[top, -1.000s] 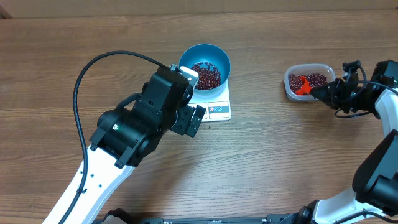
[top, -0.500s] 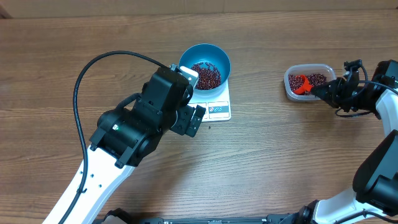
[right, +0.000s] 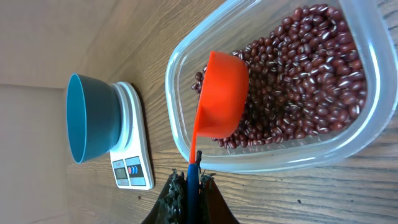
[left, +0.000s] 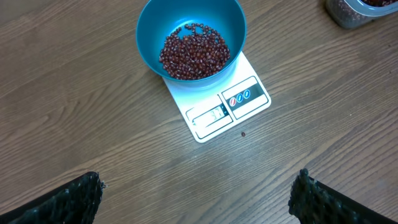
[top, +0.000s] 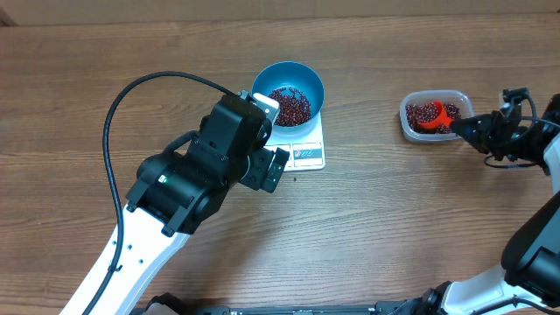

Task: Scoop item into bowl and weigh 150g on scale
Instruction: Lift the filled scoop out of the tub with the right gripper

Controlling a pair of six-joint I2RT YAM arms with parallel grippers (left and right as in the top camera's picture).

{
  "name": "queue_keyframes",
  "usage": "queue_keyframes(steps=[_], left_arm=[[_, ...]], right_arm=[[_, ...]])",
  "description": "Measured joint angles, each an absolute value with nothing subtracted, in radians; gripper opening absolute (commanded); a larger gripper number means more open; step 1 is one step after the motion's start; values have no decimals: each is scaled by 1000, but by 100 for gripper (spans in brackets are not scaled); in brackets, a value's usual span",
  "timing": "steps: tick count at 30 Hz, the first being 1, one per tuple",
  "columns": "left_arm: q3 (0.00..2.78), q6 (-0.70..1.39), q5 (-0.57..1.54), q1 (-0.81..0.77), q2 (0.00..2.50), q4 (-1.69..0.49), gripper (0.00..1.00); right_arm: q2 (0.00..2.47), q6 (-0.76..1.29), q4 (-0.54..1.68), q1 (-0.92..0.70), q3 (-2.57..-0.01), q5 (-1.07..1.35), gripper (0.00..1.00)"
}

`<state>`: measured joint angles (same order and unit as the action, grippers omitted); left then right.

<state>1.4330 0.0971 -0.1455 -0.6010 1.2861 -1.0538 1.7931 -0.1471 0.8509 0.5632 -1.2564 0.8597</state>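
We take the scale (top: 306,155) as our mark. The blue bowl (top: 261,86) sits on top of the scale, towards its far end, so the display panel is uncovered. Inside the bowl a low heap of beans (top: 290,105) covers the bottom. One stray bean (left: 243,133) lies on the table (top: 394,227) just beside the scale's display edge. Our left gripper (left: 196,202) hangs above the table on the near side of the scale, jaws spread wide and holding nothing. Well off to the right of the scale stands a clear tub (top: 405,122) with more beans in it. Our right gripper (right: 189,183) is beyond the tub, on the side away from the scale. It is clamped tight on the handle of the red scoop (right: 221,93), whose cup is down in the tub against the beans there, its opening facing up
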Motion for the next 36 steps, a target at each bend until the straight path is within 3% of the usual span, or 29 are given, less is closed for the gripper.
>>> queue_keyframes(steps=[16, 36], left_arm=[[1433, 97, -146, -601, 1286, -1054, 100], [1433, 97, -146, -601, 1286, -1054, 100]], right_arm=[[1793, -191, 916, 627, -1256, 932, 4], [1793, -245, 929, 652, -1256, 1292, 4]])
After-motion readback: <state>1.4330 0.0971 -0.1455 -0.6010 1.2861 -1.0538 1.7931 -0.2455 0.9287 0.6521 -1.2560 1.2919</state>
